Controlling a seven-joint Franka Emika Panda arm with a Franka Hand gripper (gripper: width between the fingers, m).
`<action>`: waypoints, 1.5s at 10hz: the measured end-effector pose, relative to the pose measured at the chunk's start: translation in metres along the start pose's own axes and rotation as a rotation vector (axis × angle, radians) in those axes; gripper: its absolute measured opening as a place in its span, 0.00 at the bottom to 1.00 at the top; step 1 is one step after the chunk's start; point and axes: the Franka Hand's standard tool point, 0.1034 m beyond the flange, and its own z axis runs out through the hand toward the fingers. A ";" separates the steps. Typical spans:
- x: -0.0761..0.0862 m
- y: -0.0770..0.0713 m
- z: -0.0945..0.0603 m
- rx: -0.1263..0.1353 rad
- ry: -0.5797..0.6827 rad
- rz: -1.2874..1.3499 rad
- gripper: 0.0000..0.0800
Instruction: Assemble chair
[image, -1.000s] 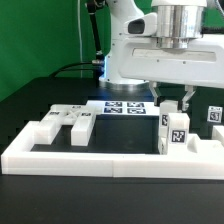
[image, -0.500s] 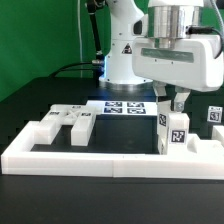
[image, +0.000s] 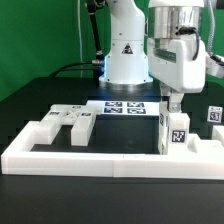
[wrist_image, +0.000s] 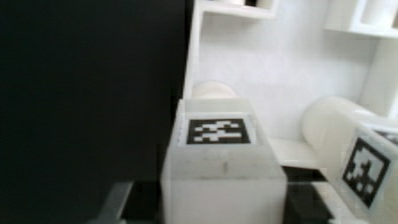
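The exterior view is bright and evenly lit, with the light seeming to fall from above. The white border rail (image: 110, 160) and the chair parts (image: 70, 122) are close to washed out, and the edges between their faces are faint. The black table (image: 30, 100) swallows nearly all detail. Shadows are short and soft, sitting in the gaps between pieces. The robot arm (image: 125, 50) shows mild glare on its glossy shell. This picture is coarse but fairly sharp. The wrist view is much softer: the upright chair part (wrist_image: 217, 165), close to the lens, is out of focus, its tag (wrist_image: 219, 132) is fuzzy at the edges, and the white surfaces behind it blow out.
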 end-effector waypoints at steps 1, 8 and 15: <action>0.000 0.000 0.000 0.000 -0.001 0.066 0.36; -0.001 -0.001 0.001 0.003 -0.014 0.539 0.36; -0.003 0.002 0.001 -0.015 -0.017 0.113 0.80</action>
